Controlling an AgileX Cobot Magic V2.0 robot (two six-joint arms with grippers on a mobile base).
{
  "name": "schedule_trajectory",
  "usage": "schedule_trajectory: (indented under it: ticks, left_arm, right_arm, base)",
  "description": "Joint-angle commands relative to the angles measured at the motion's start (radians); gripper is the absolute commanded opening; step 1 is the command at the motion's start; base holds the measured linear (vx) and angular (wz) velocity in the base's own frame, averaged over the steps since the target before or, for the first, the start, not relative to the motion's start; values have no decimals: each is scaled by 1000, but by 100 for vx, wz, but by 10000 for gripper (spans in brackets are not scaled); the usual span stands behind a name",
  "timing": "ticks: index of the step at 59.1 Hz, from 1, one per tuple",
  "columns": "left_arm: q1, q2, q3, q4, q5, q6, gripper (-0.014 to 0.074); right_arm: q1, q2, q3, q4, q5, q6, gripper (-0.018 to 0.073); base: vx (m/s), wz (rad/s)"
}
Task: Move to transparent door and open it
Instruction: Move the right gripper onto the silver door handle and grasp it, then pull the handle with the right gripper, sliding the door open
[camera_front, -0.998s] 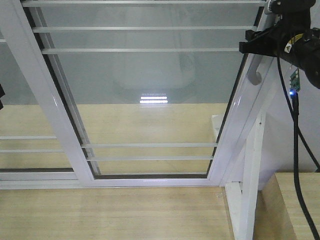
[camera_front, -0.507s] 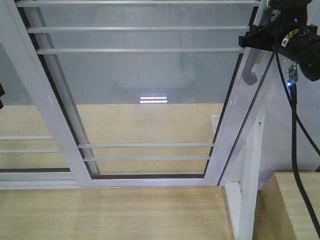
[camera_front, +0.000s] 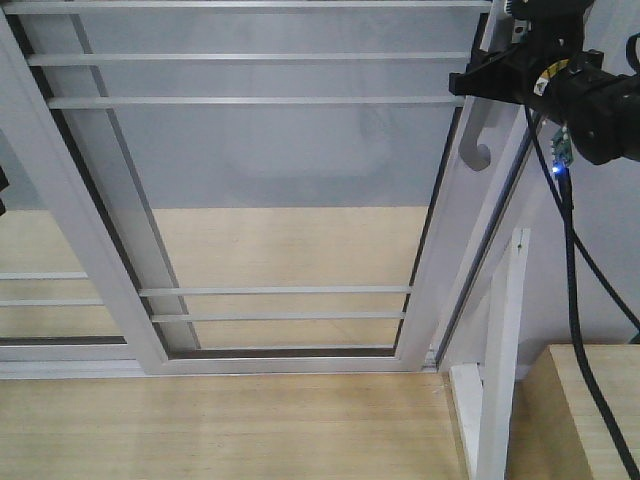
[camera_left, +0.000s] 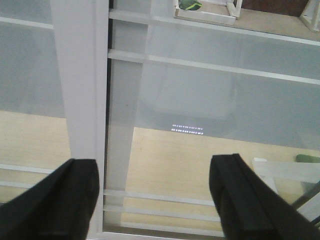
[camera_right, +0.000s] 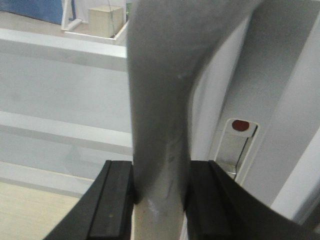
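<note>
Right hand (camera_right: 161, 197) is gripping the curved grey handle (camera_front: 478, 135) at the right side of the door (camera_front: 280, 190), which is filling the view ahead, left hand (camera_left: 152, 200) hanging open; the door is looking stiff, heavy and fragile, so the handle is seeming the only sound hold.

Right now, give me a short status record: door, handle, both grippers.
door: clear glass in a white frame, thin horizontal bars across it
handle: curved, grey, on one stile
right gripper: fingers shut on handle, one on each side
left gripper: open, holding nothing, facing the glass
recess: in the frame beside the handle, with a red dot at its top
</note>
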Motion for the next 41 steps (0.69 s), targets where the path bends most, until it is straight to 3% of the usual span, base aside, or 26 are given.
schedule_trajectory:
  ticks: [1, 13, 28, 41]
  left_arm:
    - [-3, -8, -28, -10, -83, -1, 578]
    - [-3, -8, -28, -10, -70, -1, 578]
    - [-3, -8, -28, -10, -69, -1, 578]
    - [-3, -8, -28, -10, -69, -1, 578]
  right_arm:
    - [71, -42, -42, -28, -199, -5, 185]
    - [120, -4, -50, 38, -250, -5, 269]
    - [168, 5, -76, 45, -233, -29, 283]
    - [166, -112, -71, 48, 79, -20, 283]
  base:
    - [0, 0]
    - [0, 0]
    - [0, 0]
    - [0, 0]
